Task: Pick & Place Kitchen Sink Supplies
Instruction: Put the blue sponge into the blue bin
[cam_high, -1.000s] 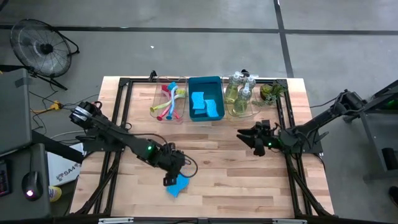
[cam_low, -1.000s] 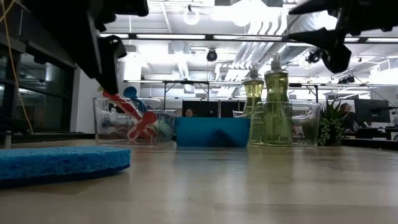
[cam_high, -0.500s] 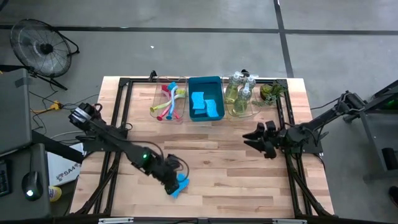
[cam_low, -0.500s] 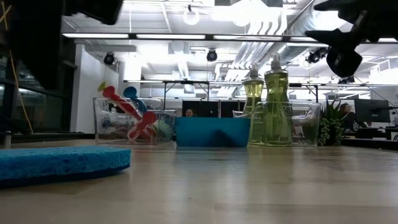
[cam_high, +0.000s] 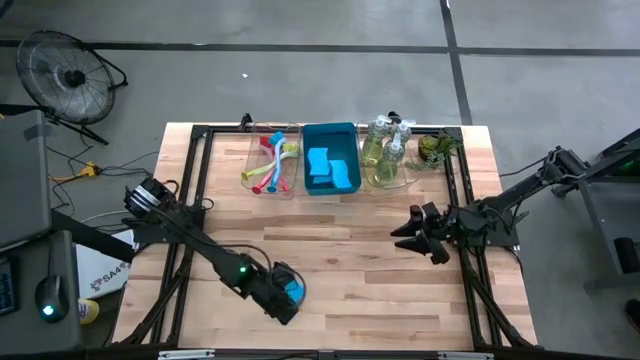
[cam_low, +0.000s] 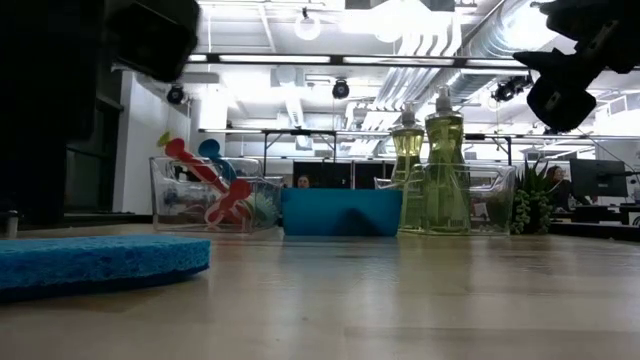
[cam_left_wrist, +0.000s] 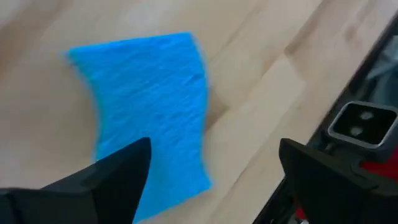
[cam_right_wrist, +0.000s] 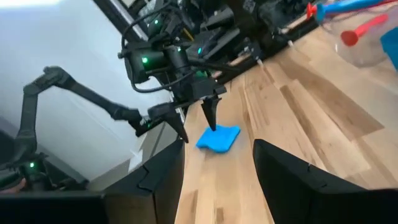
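Note:
A bright blue wavy-edged sponge (cam_left_wrist: 146, 106) lies flat on the wooden table near its front edge, left of the middle (cam_high: 294, 289). My left gripper (cam_left_wrist: 211, 180) hangs just over it, slanting down and open wide. One finger stands over the sponge and the other over bare wood beside it. From the right wrist view, the left gripper (cam_right_wrist: 198, 121) has its fingertips just above the sponge (cam_right_wrist: 219, 138). My right gripper (cam_high: 404, 234) waits open and level at the table's right, holding nothing.
Along the far edge stand a clear tray of dish brushes (cam_high: 272, 165), a blue bin (cam_high: 345, 131) with more sponges, and a clear tray of pump bottles (cam_high: 385, 155). A small plant (cam_high: 436, 148) sits at the far right. Black frame rails (cam_high: 192, 190) border the table.
My left gripper has moved toward the table's near edge and down over the blue sponge, rolling its wrist as it went. My right gripper has drawn back a little toward the right edge and turned. The sponge has stayed where it was.

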